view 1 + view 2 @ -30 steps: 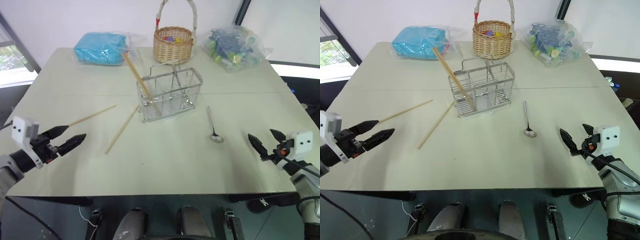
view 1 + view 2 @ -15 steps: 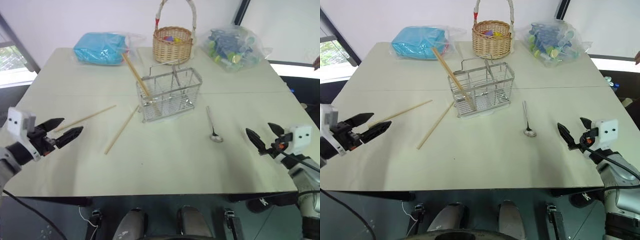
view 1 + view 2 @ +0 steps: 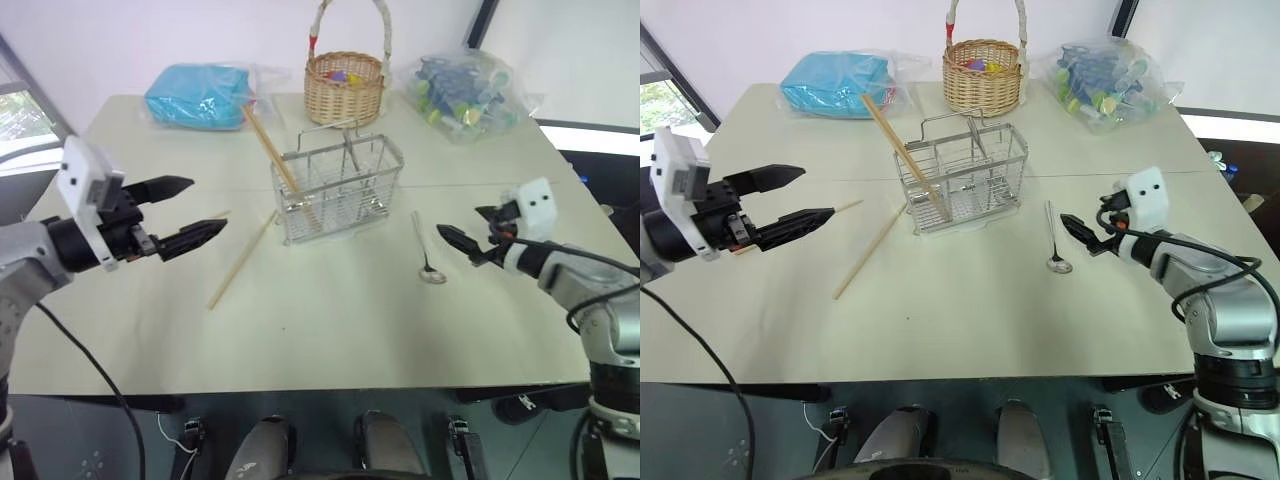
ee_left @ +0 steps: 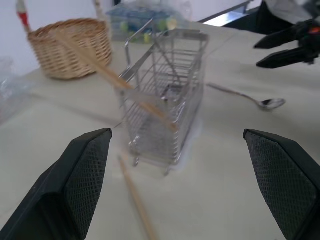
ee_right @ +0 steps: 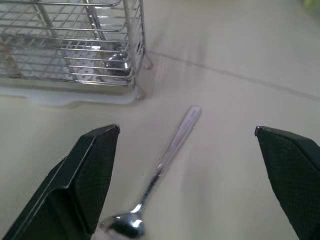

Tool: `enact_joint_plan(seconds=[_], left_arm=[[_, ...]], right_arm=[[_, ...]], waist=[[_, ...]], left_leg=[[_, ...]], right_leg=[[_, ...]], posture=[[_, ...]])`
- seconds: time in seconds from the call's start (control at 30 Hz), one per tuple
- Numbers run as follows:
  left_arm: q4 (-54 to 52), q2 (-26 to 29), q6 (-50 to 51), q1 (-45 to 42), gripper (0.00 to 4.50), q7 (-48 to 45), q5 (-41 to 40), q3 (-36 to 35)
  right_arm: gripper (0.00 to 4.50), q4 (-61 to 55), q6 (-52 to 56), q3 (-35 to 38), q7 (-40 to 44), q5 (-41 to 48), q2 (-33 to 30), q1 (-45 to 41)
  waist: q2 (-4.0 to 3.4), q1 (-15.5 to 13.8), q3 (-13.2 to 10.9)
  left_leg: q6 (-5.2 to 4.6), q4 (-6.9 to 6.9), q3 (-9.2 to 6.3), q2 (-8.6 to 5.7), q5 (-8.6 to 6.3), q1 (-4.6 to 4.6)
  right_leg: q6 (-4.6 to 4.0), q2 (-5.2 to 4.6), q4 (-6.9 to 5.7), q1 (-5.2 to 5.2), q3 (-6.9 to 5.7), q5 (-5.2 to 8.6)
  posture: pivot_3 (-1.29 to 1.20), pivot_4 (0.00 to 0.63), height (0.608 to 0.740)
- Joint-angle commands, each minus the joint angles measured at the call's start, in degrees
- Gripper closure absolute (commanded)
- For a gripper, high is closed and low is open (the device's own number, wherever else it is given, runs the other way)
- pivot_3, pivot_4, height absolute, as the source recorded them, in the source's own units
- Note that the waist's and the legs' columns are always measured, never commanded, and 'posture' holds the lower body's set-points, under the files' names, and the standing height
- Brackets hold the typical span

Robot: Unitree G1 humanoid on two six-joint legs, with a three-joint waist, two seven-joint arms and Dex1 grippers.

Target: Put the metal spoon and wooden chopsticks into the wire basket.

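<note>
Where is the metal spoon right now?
In the left eye view the metal spoon lies flat on the table, right of the wire basket, with the open right gripper just beyond it.

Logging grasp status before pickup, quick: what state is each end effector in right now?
Left end effector: open, holding nothing.
Right end effector: open, holding nothing.

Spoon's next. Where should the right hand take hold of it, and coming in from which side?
Probably the metal spoon by mid-handle, from above, fingers straddling it crosswise. It lies flat, handle toward the wire basket, bowl nearest the robot. The open right hand is just beside the bowl.
</note>
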State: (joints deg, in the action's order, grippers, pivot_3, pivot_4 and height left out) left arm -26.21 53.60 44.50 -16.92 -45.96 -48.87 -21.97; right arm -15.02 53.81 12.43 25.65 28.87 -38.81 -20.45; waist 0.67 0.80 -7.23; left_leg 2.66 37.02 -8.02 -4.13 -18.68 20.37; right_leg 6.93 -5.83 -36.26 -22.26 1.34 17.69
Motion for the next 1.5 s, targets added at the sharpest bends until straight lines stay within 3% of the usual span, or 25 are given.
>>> enact_joint_plan(seconds=[0.03, 0.23, 0.63, 0.73, 0.97, 1.27, 1.5], left_arm=[[-1.3, 0.1, -1.7, -2.9, 0.05, -1.7, 0.5, 3.5], [-0.9, -0.9, -3.3, -6.5, 0.05, -4.1, 1.3, 8.0], [-1.5, -2.2, -2.7, -9.1, 0.05, -3.7, 1.4, 9.7], [-1.5, -2.2, -2.2, -9.6, 0.00, -3.6, 1.1, 9.8], [-1.5, -1.9, -1.1, -10.7, 0.00, -3.2, 1.0, 9.5], [-2.1, -2.2, -0.2, -11.2, 0.00, -1.8, 0.5, 9.0], [-1.1, -2.5, -0.8, -12.2, 0.00, -0.7, 0.8, 8.7]], right_arm=[[0.00, -3.5, 8.6, -1.0, -3.6, 2.2, 2.4, -2.4], [0.00, -0.2, 12.3, -2.8, -6.9, 0.2, 5.3, -4.4], [0.00, 13.4, 4.9, -5.2, -8.5, -5.2, 11.3, -8.7], [0.88, 16.1, 3.5, -5.5, -8.2, -6.3, 12.4, -9.4], [4.45, 18.8, 2.9, -3.4, -8.9, -6.4, 14.9, -10.4], [4.45, 19.7, 2.1, -3.6, -8.7, -8.2, 13.7, -11.2], [4.45, 24.4, -5.9, -0.6, -10.2, -11.5, 9.0, -15.7]], waist=[[0.00, 0.0, 0.0], [0.00, 0.0, 0.0], [0.02, 0.4, 0.0], [0.01, 0.4, 0.0], [0.03, 0.6, 0.0], [0.11, 1.3, 0.1], [0.07, 1.2, 0.0]], left_leg=[[0.00, 0.00, 0.00, 0.00, 0.00, 0.00], [0.00, 0.01, 0.00, -0.04, 0.00, 0.03], [0.00, 0.02, 0.02, 0.00, 0.01, 0.00], [0.00, 0.01, 0.02, -0.01, 0.00, 0.00], [0.01, 0.02, 0.02, 0.00, 0.01, -0.01], [0.01, 0.03, -0.01, 0.01, 0.01, -0.04], [0.01, 0.05, -0.01, -0.05, 0.01, 0.00]], right_leg=[[0.00, 0.01, 0.00, 0.00, 0.00, 0.00], [0.00, 0.03, 0.00, -0.03, -0.01, 0.00], [0.00, 0.09, -0.10, -0.07, -0.01, 0.00], [0.00, 0.09, -0.11, -0.09, -0.01, 0.00], [0.00, 0.11, -0.12, -0.08, -0.01, 0.00], [0.00, 0.12, -0.16, -0.03, 0.00, -0.01], [0.00, 0.08, -0.16, -0.06, -0.01, -0.01]], posture=[[0.00, 0.150, 0.740], [0.00, 0.150, 0.740], [0.00, 0.150, 0.740], [0.00, 0.150, 0.740], [0.00, 0.150, 0.740], [0.00, 0.150, 0.740], [0.00, 0.150, 0.740]])
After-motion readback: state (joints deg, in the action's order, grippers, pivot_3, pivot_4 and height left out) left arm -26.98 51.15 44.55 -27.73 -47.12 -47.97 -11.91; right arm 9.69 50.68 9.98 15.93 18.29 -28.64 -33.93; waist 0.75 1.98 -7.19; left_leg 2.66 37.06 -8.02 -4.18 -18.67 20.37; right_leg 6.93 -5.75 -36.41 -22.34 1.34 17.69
